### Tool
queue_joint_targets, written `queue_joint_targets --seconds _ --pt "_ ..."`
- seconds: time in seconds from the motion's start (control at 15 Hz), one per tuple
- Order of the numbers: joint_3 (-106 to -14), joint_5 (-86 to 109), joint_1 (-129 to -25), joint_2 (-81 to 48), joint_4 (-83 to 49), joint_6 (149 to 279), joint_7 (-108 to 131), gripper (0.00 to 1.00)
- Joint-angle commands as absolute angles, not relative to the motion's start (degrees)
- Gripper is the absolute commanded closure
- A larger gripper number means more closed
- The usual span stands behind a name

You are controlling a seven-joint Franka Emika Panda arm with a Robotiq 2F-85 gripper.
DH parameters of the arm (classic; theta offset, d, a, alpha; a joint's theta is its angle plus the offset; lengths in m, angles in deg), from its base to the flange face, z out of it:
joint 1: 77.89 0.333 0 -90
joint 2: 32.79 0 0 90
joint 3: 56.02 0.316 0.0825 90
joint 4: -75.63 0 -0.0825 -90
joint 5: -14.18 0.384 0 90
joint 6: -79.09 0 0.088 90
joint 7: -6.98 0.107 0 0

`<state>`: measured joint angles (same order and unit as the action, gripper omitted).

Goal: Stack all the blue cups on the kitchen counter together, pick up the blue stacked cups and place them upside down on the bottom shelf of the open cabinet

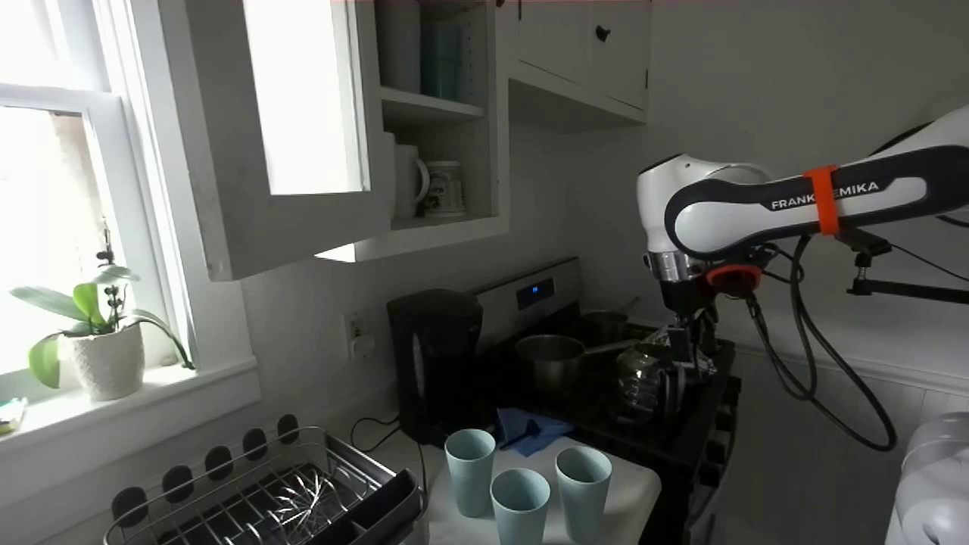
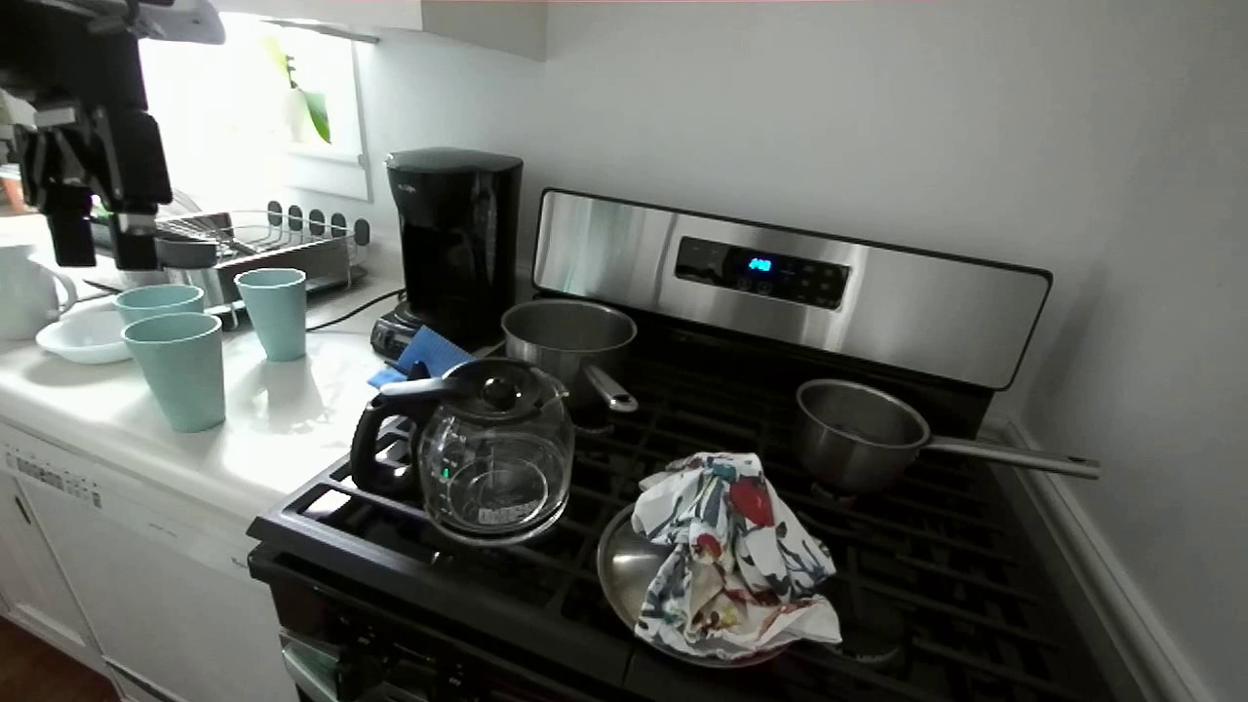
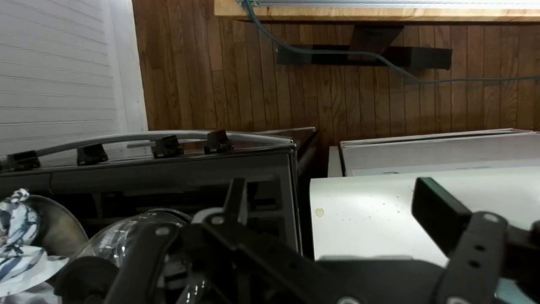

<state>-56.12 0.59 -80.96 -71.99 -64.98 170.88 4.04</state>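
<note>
blue cups (image 1: 584, 496) to nest first: three, upright and unstacked on the tabletop (image 2: 283, 429), near one another at the lower middle of the frame in an exterior view. find the pincer (image 2: 104, 242) at the upper left of the frame in an exterior view, with fingers (image 3: 441, 215) wide apart and nothing between.

treat stacking as the step in hand, seemingly not yet begun. note just a scrap of pale blue (image 3: 510, 291), probably a cup, in the lower right corner of the wrist view; so shift across before descending. come down straight over a rim and squeeze lightly, in case of flexing walls. lift well clear of the neighbouring rims, centre over the next mouth, then lower slowly, letting the taper guide. let go only once seated, so as not to tip the pair. steer away from the glass carafe (image 2: 497, 458), left of centre in the frame. save the turning over for the bottom shelf (image 1: 435, 235) of the open cabinet (image 1: 500, 144), at the upper middle of the frame in an exterior view, and look there for room beside the mugs (image 1: 407, 182).
</note>
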Motion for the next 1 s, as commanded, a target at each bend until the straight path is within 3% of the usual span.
queue_joint_targets --seconds 0.0,0.93 --pt "-57.5 6.3 -77.9 -69.2 -66.2 177.5 4.6 0.00" --pt "-53.3 15.1 -70.3 -51.4 -69.0 203.9 -1.4 0.00"
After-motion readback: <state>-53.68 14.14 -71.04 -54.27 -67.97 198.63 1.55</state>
